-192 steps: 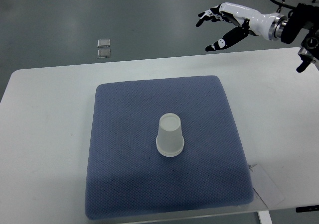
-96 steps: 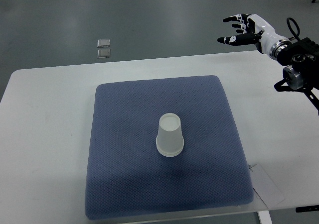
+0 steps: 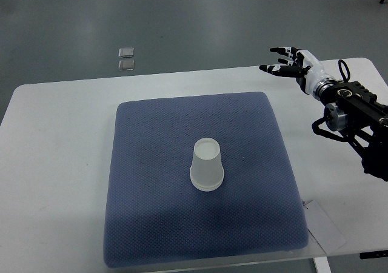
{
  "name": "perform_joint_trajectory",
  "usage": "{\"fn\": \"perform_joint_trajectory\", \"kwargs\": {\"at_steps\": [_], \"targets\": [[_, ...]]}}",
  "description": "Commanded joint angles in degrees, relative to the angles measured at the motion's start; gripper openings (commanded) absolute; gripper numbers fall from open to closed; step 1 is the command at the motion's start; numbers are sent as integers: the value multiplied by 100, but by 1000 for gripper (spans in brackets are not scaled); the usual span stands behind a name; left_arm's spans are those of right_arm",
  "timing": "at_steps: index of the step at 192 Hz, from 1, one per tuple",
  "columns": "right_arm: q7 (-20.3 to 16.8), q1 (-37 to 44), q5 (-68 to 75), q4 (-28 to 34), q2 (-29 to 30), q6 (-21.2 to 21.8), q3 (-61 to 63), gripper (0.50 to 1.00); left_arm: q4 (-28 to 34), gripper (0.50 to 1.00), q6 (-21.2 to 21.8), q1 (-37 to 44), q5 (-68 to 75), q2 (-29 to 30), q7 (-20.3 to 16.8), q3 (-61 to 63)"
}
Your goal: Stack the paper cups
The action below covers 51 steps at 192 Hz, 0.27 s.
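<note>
White table, blue textured mat covering its middle. A slip of paper or plastic pokes out from under the mat's near right corner. Paper cup sits upside down (base up, rim on the mat) at roughly mat centre; whether it is a single cup or a nested stack, can't tell. Right hand is over the table's far right edge, well apart from the cup, fingers spread and empty, pointing left. Its black wrist and forearm run back toward the right edge. Beyond the table, two small clear square objects lie on the grey floor.
</note>
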Motion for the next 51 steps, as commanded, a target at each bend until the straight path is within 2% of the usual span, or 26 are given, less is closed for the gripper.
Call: {"fn": "perform_joint_trajectory", "kwargs": {"at_steps": [1,51], "targets": [[0,-33,9,9,169,42,4,911,0,1000,1,0,3,0,0,0],[0,-191,-35,27,301,42,-119,913,0,1000,1,0,3,0,0,0]]}}
